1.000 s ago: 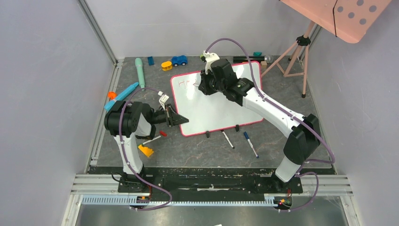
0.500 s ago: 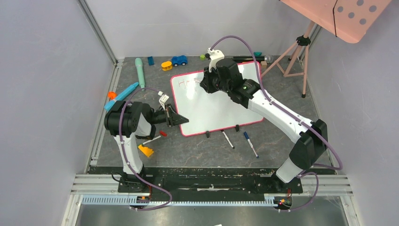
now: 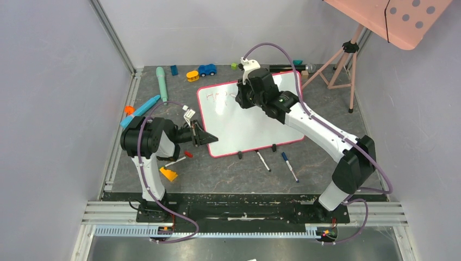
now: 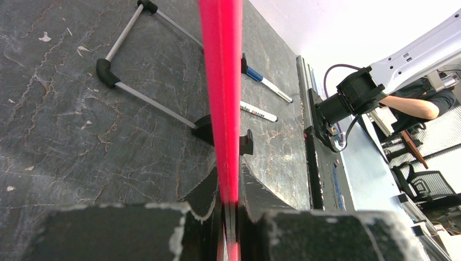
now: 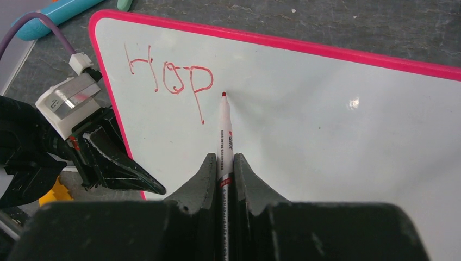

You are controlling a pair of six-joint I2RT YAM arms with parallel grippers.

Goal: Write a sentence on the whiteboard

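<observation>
The whiteboard [image 3: 244,122] with its red-pink frame stands tilted on black feet at the table's middle. Red letters "Hop" [image 5: 168,76] are written at its upper left; they also show in the top view [image 3: 220,96]. My right gripper [image 5: 224,163] is shut on a red marker [image 5: 224,130]; its tip is at the board just right of the "p". In the top view the right gripper [image 3: 242,98] is over the board's upper middle. My left gripper [image 3: 209,136] is shut on the board's left frame edge [image 4: 223,81].
Two loose markers [image 3: 263,161] [image 3: 289,166] lie in front of the board. Toys lie at the back and left: a blue car [image 3: 206,69], a yellow piece [image 3: 192,75], teal tubes [image 3: 161,82], an orange wedge [image 3: 168,174]. A pink perforated panel on a tripod [image 3: 348,54] stands back right.
My right gripper has shifted right along the first line and the letter "p" has been added after "Ho". The left arm has not moved.
</observation>
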